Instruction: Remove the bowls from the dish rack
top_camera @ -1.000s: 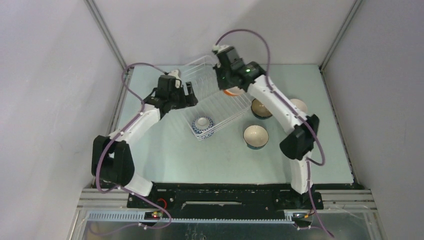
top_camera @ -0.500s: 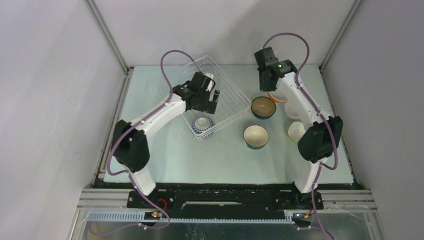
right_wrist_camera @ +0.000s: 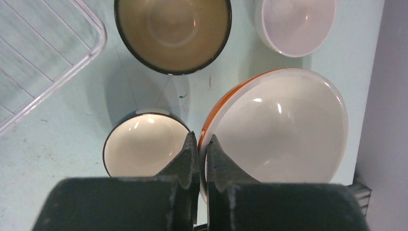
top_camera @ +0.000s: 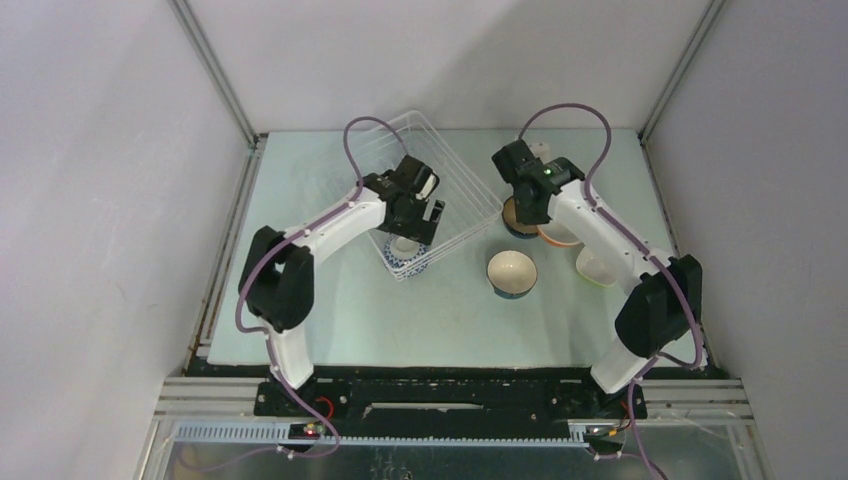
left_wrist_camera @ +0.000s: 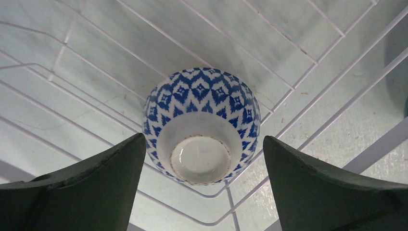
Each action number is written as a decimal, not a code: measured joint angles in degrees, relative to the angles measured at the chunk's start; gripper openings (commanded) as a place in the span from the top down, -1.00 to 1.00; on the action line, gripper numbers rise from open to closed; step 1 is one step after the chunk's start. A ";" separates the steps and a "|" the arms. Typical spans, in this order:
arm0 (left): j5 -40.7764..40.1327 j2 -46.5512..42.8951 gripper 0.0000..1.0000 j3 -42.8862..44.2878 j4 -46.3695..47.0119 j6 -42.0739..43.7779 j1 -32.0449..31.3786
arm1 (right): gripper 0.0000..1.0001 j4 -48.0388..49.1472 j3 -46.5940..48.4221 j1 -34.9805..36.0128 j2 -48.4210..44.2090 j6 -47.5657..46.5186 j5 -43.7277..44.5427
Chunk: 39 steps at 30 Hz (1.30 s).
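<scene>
One blue-and-white patterned bowl (top_camera: 405, 256) (left_wrist_camera: 202, 103) lies upside down in the near corner of the white wire dish rack (top_camera: 455, 180) (left_wrist_camera: 308, 62). My left gripper (top_camera: 418, 222) (left_wrist_camera: 203, 142) hangs just above it, open wide, one finger on each side and neither touching. My right gripper (top_camera: 530, 208) (right_wrist_camera: 203, 144) is shut on the rim of the orange bowl (top_camera: 557, 238) (right_wrist_camera: 284, 130), held right of the rack above the table. A dark bowl (top_camera: 516, 222) (right_wrist_camera: 172, 33), a teal-rimmed cream bowl (top_camera: 511, 273) (right_wrist_camera: 139, 147) and a white bowl (right_wrist_camera: 294, 24) stand on the table.
A lime-edged bowl (top_camera: 597, 268) sits right of the orange one, partly under the right arm. The rack's corner (right_wrist_camera: 53, 62) lies left of the dark bowl. The green table (top_camera: 330, 290) is walled by grey panels on three sides.
My left arm swung from the rack's left side to over the blue-and-white bowl, and its jaws opened wider. My right arm carried the orange bowl from above the rack to the right.
</scene>
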 measured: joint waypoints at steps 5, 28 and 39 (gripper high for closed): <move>2.58 1.29 -1.00 0.00 -0.94 -0.02 -0.04 | 1.00 -0.94 -4.00 3.26 -0.09 3.76 1.86; 2.01 2.89 -0.94 -1.77 3.76 -0.07 0.02 | 1.00 -4.85 -7.76 3.10 3.50 13.73 5.27; 1.62 2.89 -0.94 -2.34 4.44 -0.07 0.13 | 1.00 -7.56 -21.94 8.70 1.40 29.66 3.45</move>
